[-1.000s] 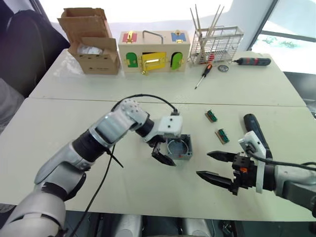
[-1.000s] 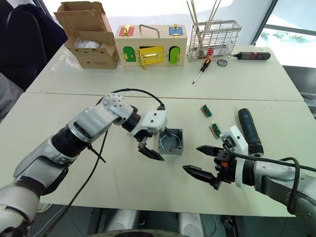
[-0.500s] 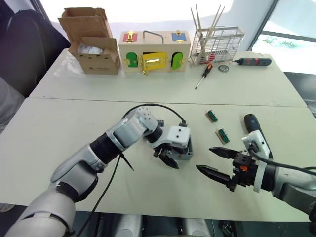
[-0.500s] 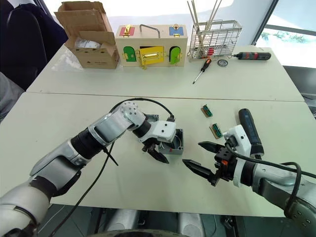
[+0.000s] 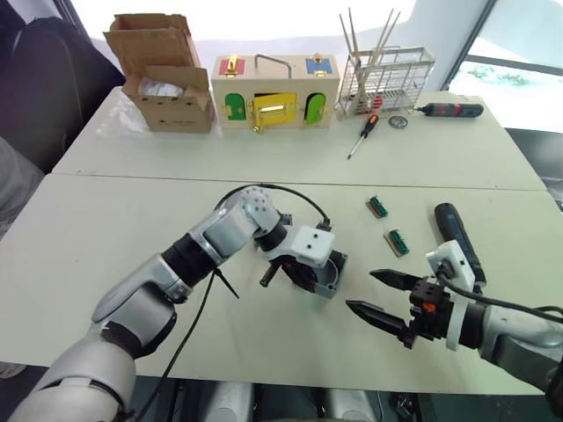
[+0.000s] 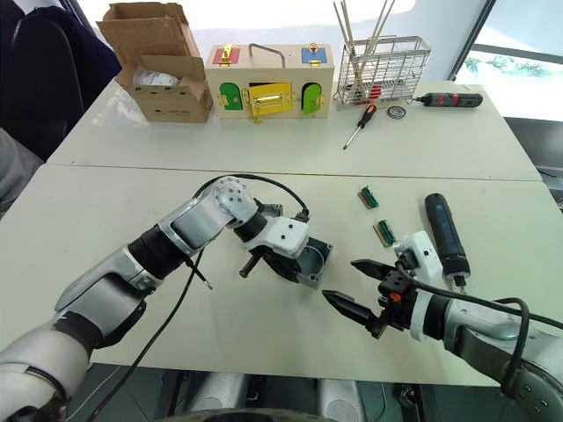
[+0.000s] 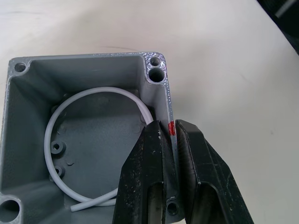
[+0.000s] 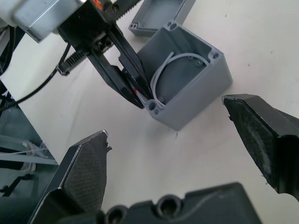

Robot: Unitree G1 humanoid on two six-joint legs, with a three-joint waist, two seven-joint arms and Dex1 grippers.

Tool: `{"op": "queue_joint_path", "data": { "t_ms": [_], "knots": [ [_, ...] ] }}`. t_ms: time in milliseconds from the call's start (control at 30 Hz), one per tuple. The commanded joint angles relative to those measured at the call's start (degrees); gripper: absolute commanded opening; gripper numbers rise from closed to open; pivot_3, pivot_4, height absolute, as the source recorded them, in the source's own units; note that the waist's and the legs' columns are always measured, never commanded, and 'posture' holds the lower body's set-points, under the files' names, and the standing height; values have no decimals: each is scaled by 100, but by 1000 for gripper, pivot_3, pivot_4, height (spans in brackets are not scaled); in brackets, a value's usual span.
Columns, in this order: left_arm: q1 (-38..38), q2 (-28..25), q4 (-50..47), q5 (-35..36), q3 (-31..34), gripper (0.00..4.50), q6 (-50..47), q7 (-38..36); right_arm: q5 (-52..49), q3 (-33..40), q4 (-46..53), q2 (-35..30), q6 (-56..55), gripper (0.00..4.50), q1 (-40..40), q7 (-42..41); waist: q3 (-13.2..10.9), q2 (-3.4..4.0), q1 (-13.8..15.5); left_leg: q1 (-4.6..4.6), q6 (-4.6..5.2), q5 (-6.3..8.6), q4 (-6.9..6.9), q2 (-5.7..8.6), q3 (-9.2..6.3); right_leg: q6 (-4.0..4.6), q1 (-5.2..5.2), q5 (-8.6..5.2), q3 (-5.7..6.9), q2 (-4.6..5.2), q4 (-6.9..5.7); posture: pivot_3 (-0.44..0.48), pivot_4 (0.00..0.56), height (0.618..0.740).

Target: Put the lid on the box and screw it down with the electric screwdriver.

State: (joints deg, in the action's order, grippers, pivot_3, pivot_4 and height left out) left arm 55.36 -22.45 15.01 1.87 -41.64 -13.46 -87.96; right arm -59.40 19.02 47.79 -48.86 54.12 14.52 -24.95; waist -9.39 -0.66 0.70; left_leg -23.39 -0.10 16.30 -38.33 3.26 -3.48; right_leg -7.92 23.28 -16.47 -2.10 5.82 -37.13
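The box [image 5: 331, 271] is a small deep grey enclosure in the middle of the near table, sitting flat at an angle. A white cord ring [image 7: 56, 126] lies inside it. My left gripper [image 7: 169, 125] is shut on the box's [image 7: 88, 140] side wall, one finger inside and one outside, right at the red mark [image 7: 171, 127]. The flat grey lid [image 8: 159, 16] lies on the table just behind the box. To the right of the box [image 8: 196, 93], my right gripper [image 5: 359, 290] hovers open and empty. The electric screwdriver [image 5: 456, 230] lies on the table beyond that gripper.
Two small green connectors [image 5: 377, 207] [image 5: 396, 242] lie between the box and the electric screwdriver. At the table's back stand a cardboard carton [image 5: 167, 75], a wooden box with coloured doors [image 5: 273, 92] and a wire rack [image 5: 387, 75], with a hand screwdriver [image 5: 362, 134] and a black tool [image 5: 450, 110].
My left gripper has closed from wide open onto the box's side wall, and the box has turned a little on the table. My right gripper has stayed open, hardly moving.
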Motion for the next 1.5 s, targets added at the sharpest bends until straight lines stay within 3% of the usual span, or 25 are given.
{"op": "queue_joint_path", "data": {
  "t_ms": [33,367,767,800,833,1000,1100,1167,1233,1367,1500],
  "knots": [
    [346,18,571,-231,88,69,797,-262,50,74,315,-73,-118,4500,85,-26,0,0,3,0,0,0,0,0,0,0,0,0,0,0,0,0,150,730],
    [1152,593,2396,-685,199,69,2018,-411,79,-99,470,71,-143,4500,137,183,-1,-2,1,0,1,0,-2,1,1,-1,-2,0,3,0,-1,0,150,730],
    [1447,610,2765,41,-129,69,2138,-454,102,-120,335,71,-151,4500,-55,253,-2,-3,1,-2,2,1,-2,1,-2,-3,0,-2,4,0,-2,0,150,730],
    [1455,596,2751,73,-151,915,2134,-454,100,-119,329,67,-148,4500,-68,251,-2,-3,0,-2,2,1,-2,1,-2,-3,-1,-2,4,0,-2,0,150,730],
    [1464,586,2745,102,-174,1196,2129,-454,100,-117,324,65,-146,4500,-75,246,-2,-3,-1,-2,2,1,-2,1,-3,-3,-1,-2,4,-1,-2,0,150,730],
    [1532,352,2440,330,-142,3706,2007,-454,51,-68,295,-23,-101,4500,-161,174,-2,-3,-9,-1,2,1,-2,1,-3,-3,0,-2,4,-1,-2,0,150,730],
    [1539,228,2284,267,-5,3706,2056,-454,39,-50,291,-77,-80,4500,-197,125,-1,-3,-4,-1,2,1,-2,0,-3,-3,1,-2,4,-1,-2,0,150,730],
    [1578,-67,1927,322,489,3706,1718,-447,-58,111,255,-215,-50,4500,-310,43,-2,-3,-10,-2,2,1,-2,1,-3,-3,0,-2,4,-1,-2,0,150,730],
    [1569,-461,1628,364,1228,3706,767,378,-775,490,28,-453,-40,4500,-788,-60,-6,-7,-55,-3,2,1,-3,0,-3,-3,3,-2,4,-2,-3,0,150,730],
    [1447,-697,1329,37,2070,3706,-2089,2146,-822,411,-478,-1043,-44,4500,-1802,-434,-4,-3,-146,2,4,2,-1,-3,-8,-6,4,-3,5,-7,-11,0,150,730],
    [1192,-739,586,256,2519,3706,-4890,2806,-460,-143,-906,-1278,-180,4500,-2677,-929,-5,-6,-143,-3,8,4,2,-3,-19,-13,5,-8,13,-10,-18,0,150,730]
  ]
}}
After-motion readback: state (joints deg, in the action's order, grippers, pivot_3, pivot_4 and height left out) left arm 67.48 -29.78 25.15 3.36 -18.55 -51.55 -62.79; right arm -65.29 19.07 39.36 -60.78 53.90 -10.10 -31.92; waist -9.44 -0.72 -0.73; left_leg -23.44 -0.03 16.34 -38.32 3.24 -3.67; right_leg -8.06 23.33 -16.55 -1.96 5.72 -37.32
